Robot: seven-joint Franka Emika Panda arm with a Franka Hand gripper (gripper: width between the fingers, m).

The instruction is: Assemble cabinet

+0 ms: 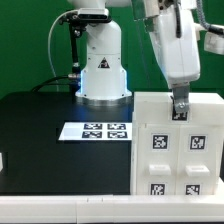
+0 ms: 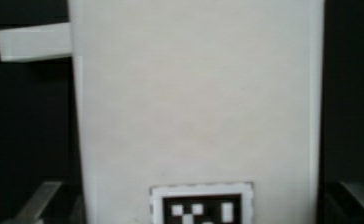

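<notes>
The cabinet is the big white box with several black-and-white tags, standing on the black table at the exterior view's right. My gripper comes down from above onto its top edge. In the wrist view a white cabinet wall fills the middle, with one tag near my gripper. The dark fingers stand on either side of this wall, with a finger pad against it at each side, so the gripper is closed on it. A small white tab juts from the wall's far end.
The marker board lies flat mid-table in front of the robot base. A small white piece shows at the exterior view's left edge. The table's white front edge runs along the bottom.
</notes>
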